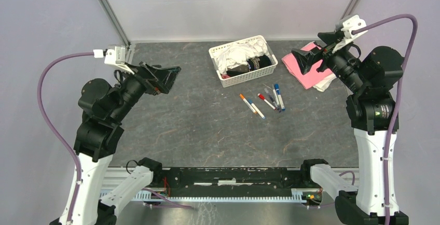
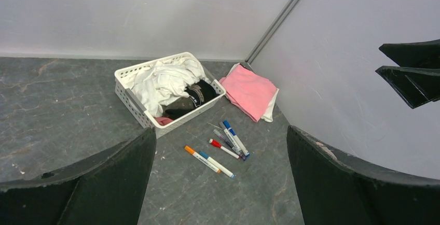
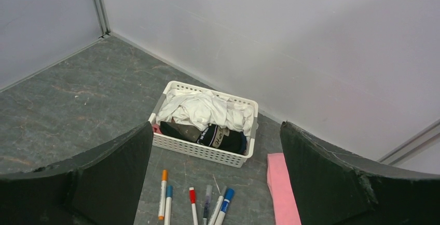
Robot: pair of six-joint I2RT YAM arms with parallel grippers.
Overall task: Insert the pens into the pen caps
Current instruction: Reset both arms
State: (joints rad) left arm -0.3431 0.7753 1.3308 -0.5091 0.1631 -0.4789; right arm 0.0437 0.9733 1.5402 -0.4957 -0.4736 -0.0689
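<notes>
At far left, raised well above the table (image 1: 181, 131) and angled toward its middle: left gripper (image 1: 171, 81), jaws spread wide, nothing between them. Right of it, only dark grey, stone-patterned tabletop. Further right, toward the far edge: white basket (image 1: 244, 79) with slatted walls, filled with crumpled white cloth (image 1: 236, 54) and a dark garment (image 1: 254, 64). Just near of the basket, flat on the table and well apart from both grippers: pens (image 1: 264, 102), six of them, roughly parallel, slanting from far-left to near-right. Leftmost, orange-ended pen (image 1: 247, 103), with blue-tipped pen (image 1: 256, 109) tight beside it on the right, touching or nearly so. Then a small gap. Then red-ended pen (image 1: 266, 101), dark pen, grey-ended pen and blue-ended pen (image 1: 279, 97), bunched close, contact between them too fine to tell. White barrels on all but the dark one. Coloured ends possibly pen caps already seated, possibly bare tips: too small to tell. Right of the pens, near the far right corner: folded pink cloth (image 1: 311, 75) lying on a pale cloth (image 1: 327, 83). Above the pink cloth's far-left part in the top view, held high and pointing left: right gripper (image 1: 302, 62), jaws likewise wide apart, gripping nothing.
</notes>
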